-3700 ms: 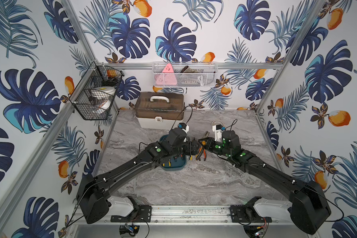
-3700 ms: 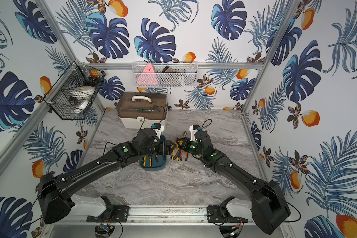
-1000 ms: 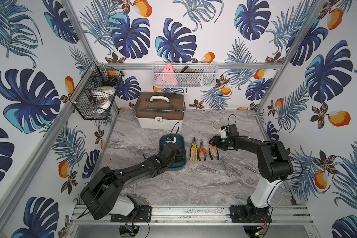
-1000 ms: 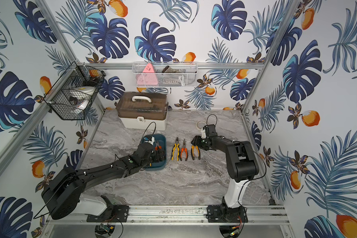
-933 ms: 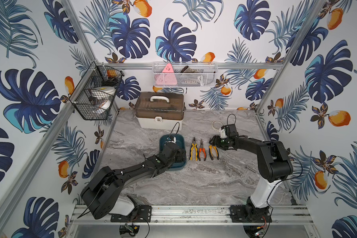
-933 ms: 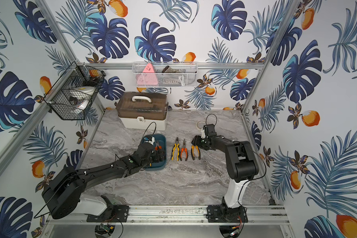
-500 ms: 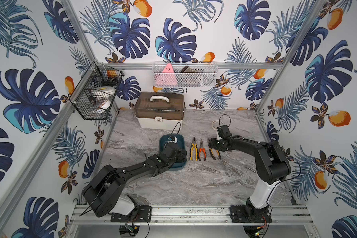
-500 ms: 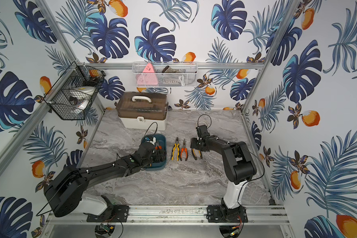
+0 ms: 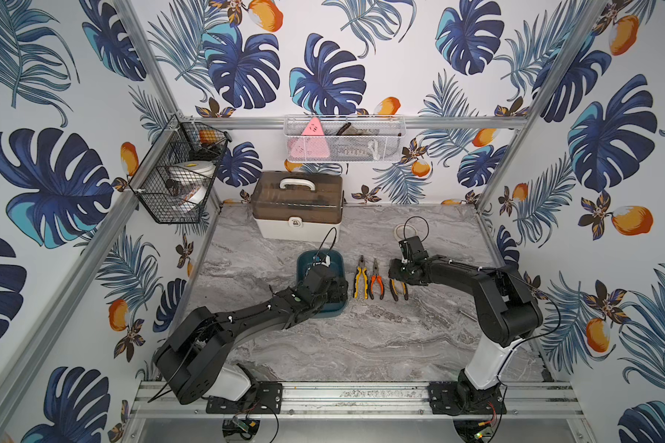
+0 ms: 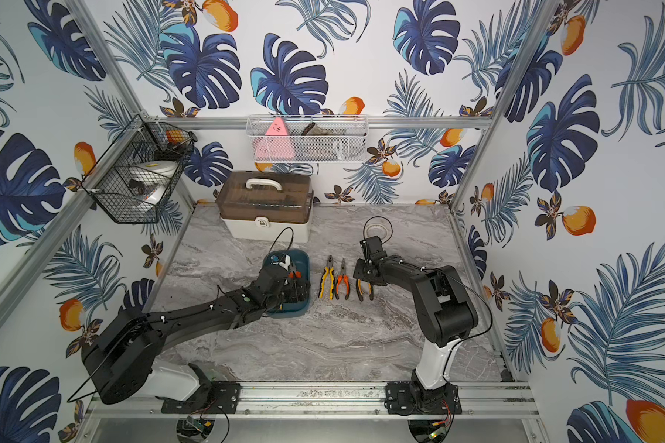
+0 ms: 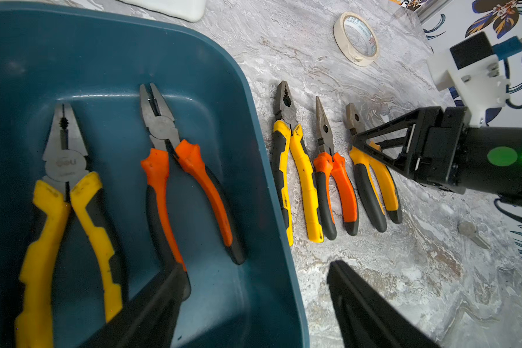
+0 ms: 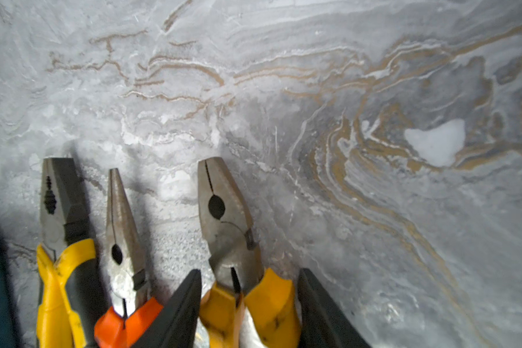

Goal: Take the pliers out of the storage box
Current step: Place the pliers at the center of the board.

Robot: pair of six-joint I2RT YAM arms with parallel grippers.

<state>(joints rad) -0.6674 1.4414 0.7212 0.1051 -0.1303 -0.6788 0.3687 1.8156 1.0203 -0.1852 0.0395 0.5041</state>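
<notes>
left gripper (image 11: 256,268): jaws spread over storage box (image 11: 211,90) wall; to be centred on orange pliers (image 11: 160,129) | right gripper (image 12: 249,275): flanks outer yellow pliers (image 12: 226,217), grip unclear

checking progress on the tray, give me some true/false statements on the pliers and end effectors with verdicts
1. Yellow-handled steel pliers and orange-handled steel pliers lie in the shallow dark teal plastic tray. True.
2. Four pliers lie in a row on the grey marble table. False: the row holds three.
3. The left end effector grips the orange-handled pliers. False: it is open and empty, straddling the tray's wall.
4. The right end effector straddles the row's yellow-handled pliers farthest from the tray. True.
5. The cream masking-tape roll sits in the tray. False: it lies on the table, outside the tray.
</notes>
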